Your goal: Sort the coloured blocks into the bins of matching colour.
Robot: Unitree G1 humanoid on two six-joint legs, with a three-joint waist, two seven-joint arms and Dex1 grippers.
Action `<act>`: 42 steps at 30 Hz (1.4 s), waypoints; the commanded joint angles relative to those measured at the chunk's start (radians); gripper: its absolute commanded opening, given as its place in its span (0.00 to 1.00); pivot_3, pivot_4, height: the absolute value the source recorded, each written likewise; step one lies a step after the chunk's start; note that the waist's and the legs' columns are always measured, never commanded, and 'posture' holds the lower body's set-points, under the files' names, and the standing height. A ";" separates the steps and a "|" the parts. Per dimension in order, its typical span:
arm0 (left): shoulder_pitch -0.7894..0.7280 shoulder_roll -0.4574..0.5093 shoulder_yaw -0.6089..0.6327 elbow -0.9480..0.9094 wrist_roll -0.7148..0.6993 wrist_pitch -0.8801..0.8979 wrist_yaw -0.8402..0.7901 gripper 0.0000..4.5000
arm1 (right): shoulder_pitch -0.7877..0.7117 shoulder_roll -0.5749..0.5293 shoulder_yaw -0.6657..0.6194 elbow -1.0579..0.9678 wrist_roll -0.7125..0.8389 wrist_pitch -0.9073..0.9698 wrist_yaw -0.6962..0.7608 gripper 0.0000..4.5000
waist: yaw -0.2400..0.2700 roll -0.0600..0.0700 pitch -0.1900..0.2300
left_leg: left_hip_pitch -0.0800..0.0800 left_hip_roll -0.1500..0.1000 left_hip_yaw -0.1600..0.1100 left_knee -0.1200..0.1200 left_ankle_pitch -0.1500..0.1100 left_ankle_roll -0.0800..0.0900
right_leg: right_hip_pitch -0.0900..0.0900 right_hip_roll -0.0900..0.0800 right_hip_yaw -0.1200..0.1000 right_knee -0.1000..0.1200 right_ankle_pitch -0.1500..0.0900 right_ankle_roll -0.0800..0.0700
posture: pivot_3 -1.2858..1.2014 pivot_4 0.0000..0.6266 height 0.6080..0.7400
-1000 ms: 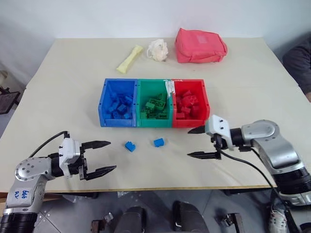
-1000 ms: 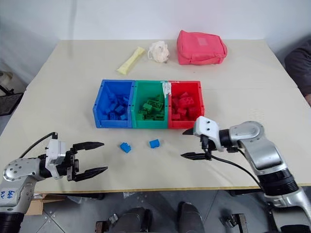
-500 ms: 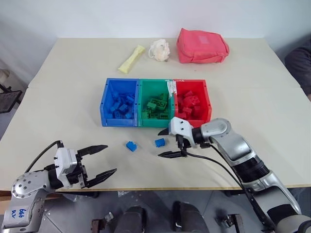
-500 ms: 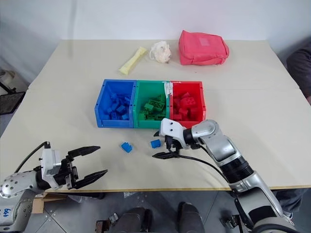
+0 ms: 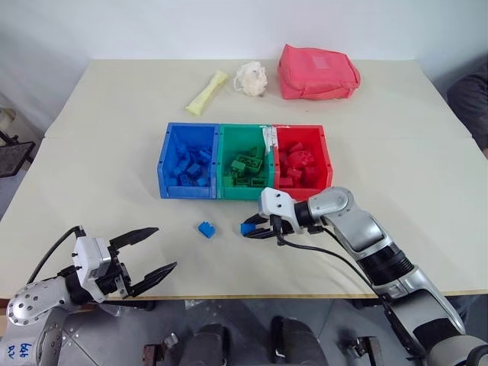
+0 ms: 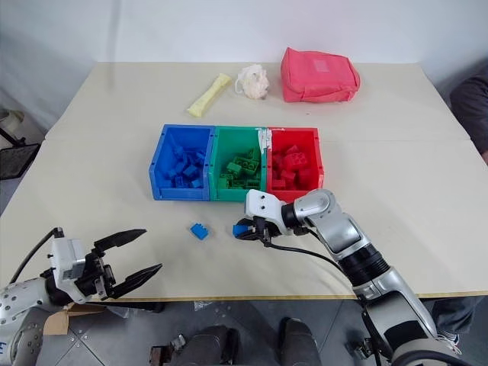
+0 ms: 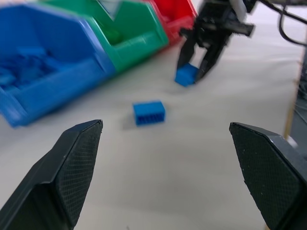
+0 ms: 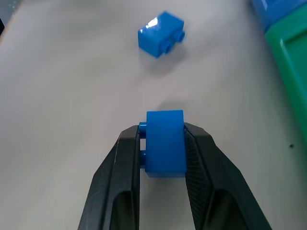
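Right gripper (image 8: 165,143) clamps blue block (image 8: 165,141)

A plain test room: bare white wall (image 5: 152,27), beige table (image 5: 396,152) (a seated person (image 5: 471,99) alongside).

left gripper (image 7: 165,177) jaws wide apart, loose blue block (image 7: 149,112) on tabletop (image 7: 158,191), right gripper (image 7: 197,73) clamping second blue block (image 7: 185,75), bins (image 7: 72,62) behind

Blue brick (image 8: 164,142) pinched; another (image 5: 206,229) loose (tabletop).
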 commanded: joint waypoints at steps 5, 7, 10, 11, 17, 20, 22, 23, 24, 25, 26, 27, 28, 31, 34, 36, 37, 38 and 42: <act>0.039 -0.066 0.104 -0.121 -0.064 0.018 0.156 1.00 | -0.140 0.105 -0.083 -0.005 0.087 0.019 -0.027 0.19 | -0.004 0.000 0.000 | 0.000 0.001 0.000 0.000 0.000 -0.001 | -0.001 0.001 0.000 0.001 0.000 0.000 | 0.52 0.24 1.00; 0.064 -0.082 0.119 -0.150 -0.066 0.026 0.188 1.00 | -0.194 0.159 -0.091 0.052 0.093 0.003 -0.045 0.19 | -0.004 0.000 0.000 | 0.000 0.001 0.000 0.000 0.000 -0.001 | -0.001 0.001 0.000 0.001 0.000 0.000 | 0.52 0.24 1.00; 0.115 -0.108 0.126 -0.193 -0.065 0.040 0.229 1.00 | -0.285 0.257 -0.098 0.203 0.066 -0.063 -0.103 0.19 | -0.018 0.000 0.000 | 0.000 0.001 0.001 0.000 0.000 -0.001 | -0.001 0.001 0.001 0.001 0.000 0.000 | 0.52 0.24 1.00; 0.128 -0.114 0.128 -0.206 -0.066 0.045 0.243 1.00 | -0.310 0.285 -0.100 0.250 0.058 -0.088 -0.120 0.19 | -0.022 0.000 0.000 | 0.000 0.001 0.000 0.000 0.000 -0.001 | -0.001 0.001 0.000 0.001 0.000 0.000 | 0.52 0.24 1.00; 0.168 -0.129 0.144 -0.246 -0.072 0.062 0.287 1.00 | -0.431 0.418 -0.126 0.489 0.014 -0.206 -0.240 0.19 | -0.027 0.000 0.000 | 0.000 0.000 -0.001 -0.001 0.000 -0.001 | -0.001 0.001 0.000 0.003 0.000 -0.001 | 0.52 0.24 1.00; 0.169 -0.127 0.145 -0.252 -0.076 0.068 0.300 1.00 | -0.472 0.450 -0.139 0.585 -0.011 -0.250 -0.290 0.35 | -0.031 0.000 0.000 | 0.000 0.000 0.000 -0.001 0.000 -0.001 | -0.003 0.001 0.001 0.005 -0.001 -0.002 | 0.52 0.24 1.00; 0.167 -0.124 0.144 -0.252 -0.076 0.070 0.303 1.00 | -0.484 0.456 -0.149 0.615 -0.017 -0.270 -0.297 0.49 | -0.030 0.000 0.000 | 0.000 0.000 -0.001 -0.001 -0.001 -0.002 | -0.005 0.001 0.001 0.008 -0.002 -0.003 | 0.52 0.24 1.00; 0.165 -0.123 0.143 -0.252 -0.077 0.071 0.304 1.00 | -0.490 0.459 -0.156 0.627 -0.018 -0.279 -0.304 0.55 | -0.028 0.000 0.000 | 0.000 0.000 -0.001 -0.002 -0.001 -0.002 | -0.005 0.001 0.001 0.009 -0.002 -0.003 | 0.52 0.24 1.00; 0.160 -0.120 0.142 -0.251 -0.078 0.072 0.306 1.00 | -0.496 0.460 -0.162 0.638 -0.020 -0.289 -0.308 0.63 | -0.027 0.000 0.000 | 0.000 0.000 -0.001 -0.002 -0.001 -0.002 | -0.006 0.001 0.001 0.009 -0.002 -0.003 | 0.52 0.24 1.00; 0.154 -0.117 0.141 -0.247 -0.078 0.073 0.307 1.00 | -0.500 0.459 -0.168 0.644 -0.021 -0.297 -0.311 0.70 | -0.028 0.000 0.000 | 0.000 0.000 -0.001 -0.001 -0.001 -0.002 | -0.005 0.001 0.001 0.009 -0.002 -0.003 | 0.52 0.24 1.00; 0.150 -0.115 0.140 -0.245 -0.078 0.074 0.308 1.00 | -0.503 0.459 -0.173 0.649 -0.022 -0.304 -0.311 0.78 | -0.028 0.000 0.000 | 0.000 -0.001 -0.001 -0.001 -0.001 -0.002 | -0.005 0.001 0.002 0.009 -0.002 -0.003 | 0.52 0.24 1.00; 0.141 -0.111 0.139 -0.239 -0.080 0.076 0.307 1.00 | -0.501 0.453 -0.177 0.643 -0.020 -0.305 -0.305 0.86 | -0.028 0.000 0.000 | 0.000 -0.001 -0.001 -0.001 -0.001 -0.002 | -0.006 0.001 0.002 0.009 -0.002 -0.003 | 0.52 0.24 1.00; 0.134 -0.108 0.137 -0.235 -0.081 0.078 0.305 1.00 | -0.498 0.447 -0.181 0.634 -0.018 -0.303 -0.298 0.94 | -0.028 0.000 0.000 | 0.000 -0.001 -0.001 -0.001 -0.001 -0.002 | -0.006 0.001 0.002 0.009 -0.002 -0.003 | 0.52 0.24 1.00; 0.114 -0.098 0.134 -0.222 -0.084 0.085 0.297 1.00 | -0.476 0.424 -0.188 0.594 -0.013 -0.294 -0.265 0.99 | -0.029 0.000 0.000 | 0.000 0.000 -0.001 -0.001 -0.001 -0.002 | -0.006 0.001 0.001 0.010 -0.002 -0.003 | 0.52 0.24 1.00; 0.087 -0.080 0.125 -0.202 -0.085 0.095 0.277 1.00 | -0.421 0.368 -0.185 0.506 0.007 -0.273 -0.190 0.99 | -0.027 0.000 0.000 | 0.000 0.000 -0.001 -0.001 -0.001 -0.002 | -0.006 0.001 0.001 0.010 -0.002 -0.003 | 0.52 0.24 1.00; 0.070 -0.065 0.119 -0.185 -0.086 0.102 0.256 1.00 | -0.376 0.323 -0.186 0.432 0.022 -0.247 -0.147 0.99 | -0.024 0.000 0.000 | -0.001 -0.001 -0.001 -0.001 -0.001 -0.002 | -0.006 0.001 0.001 0.010 -0.002 -0.003 | 0.52 0.24 1.00; 0.062 -0.058 0.116 -0.177 -0.085 0.105 0.247 1.00 | -0.357 0.303 -0.189 0.401 0.029 -0.232 -0.134 0.99 | -0.024 0.000 0.000 | -0.001 -0.001 -0.001 -0.001 -0.001 -0.002 | -0.006 0.001 0.001 0.010 -0.002 -0.003 | 0.52 0.24 1.00; 0.051 -0.051 0.111 -0.168 -0.085 0.108 0.237 1.00 | -0.341 0.283 -0.191 0.372 0.035 -0.217 -0.123 0.99 | -0.025 0.000 0.000 | -0.001 -0.001 -0.001 -0.001 -0.001 -0.002 | -0.006 0.001 0.002 0.010 -0.002 -0.003 | 0.52 0.24 1.00; -0.005 -0.025 0.084 -0.127 -0.078 0.120 0.204 1.00 | -0.265 0.187 -0.197 0.248 0.064 -0.161 -0.063 0.99 | -0.024 0.000 0.000 | -0.001 0.000 -0.001 -0.001 -0.001 -0.002 | -0.006 0.001 0.001 0.009 -0.002 -0.003 | 0.52 0.24 1.00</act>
